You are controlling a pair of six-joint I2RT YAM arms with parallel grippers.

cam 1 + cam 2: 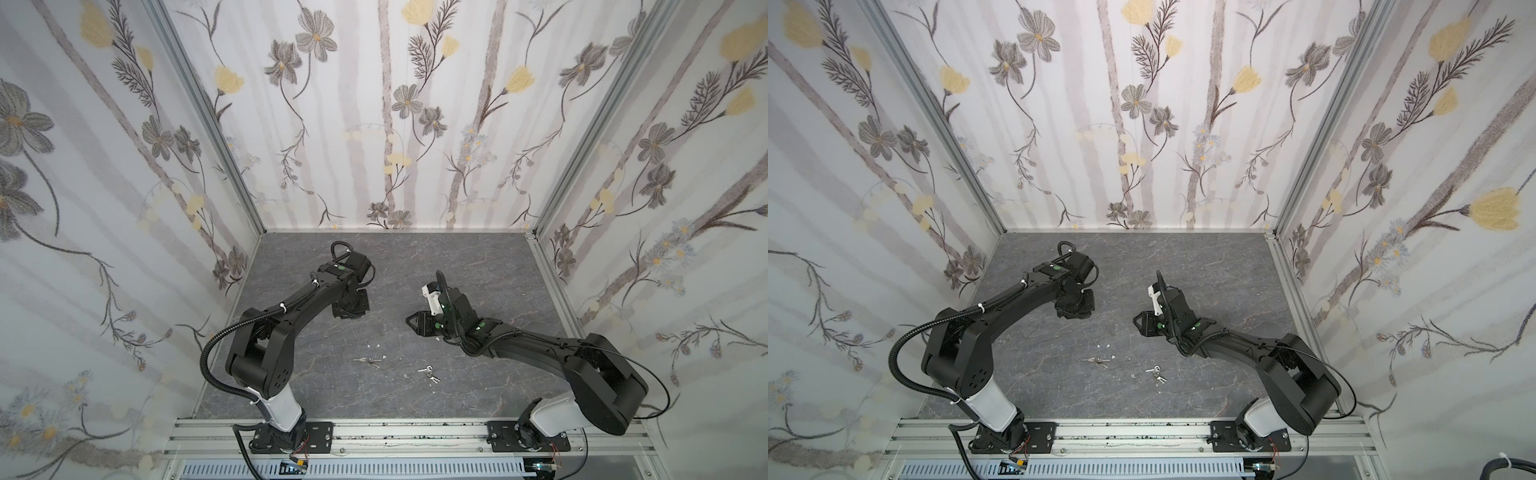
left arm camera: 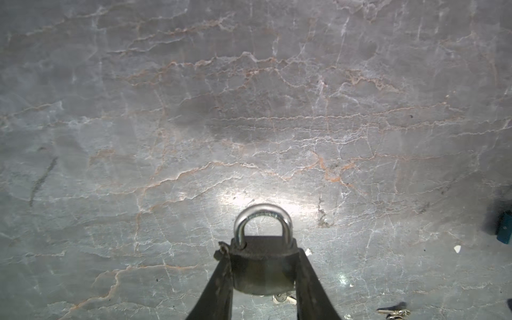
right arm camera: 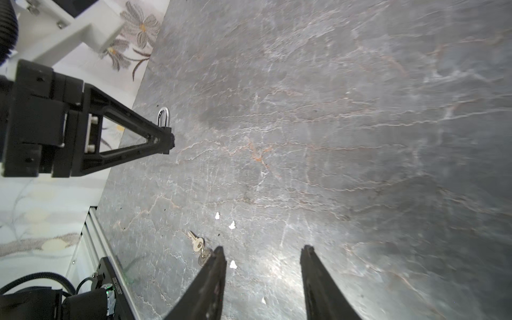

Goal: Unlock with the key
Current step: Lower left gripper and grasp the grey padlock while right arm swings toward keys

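Note:
My left gripper [image 2: 263, 250] is shut on a dark padlock [image 2: 263, 274] just above the grey marbled table, its silver shackle [image 2: 261, 221] closed and pointing away from the wrist. In the right wrist view that gripper [image 3: 166, 141] shows from the side with the shackle [image 3: 163, 116] sticking out. Two small bunches of silver keys lie on the table in both top views, one [image 1: 369, 360] nearer the left arm, one [image 1: 428, 372] nearer the right. My right gripper [image 3: 263, 249] is open and empty over the table, with a key [image 3: 197, 243] beside one fingertip [image 3: 219, 255].
Small white scraps [image 1: 378, 345] lie scattered near the keys. Flowered walls close the table in at the back and both sides. An aluminium rail [image 1: 395, 432] with the arm bases runs along the front edge.

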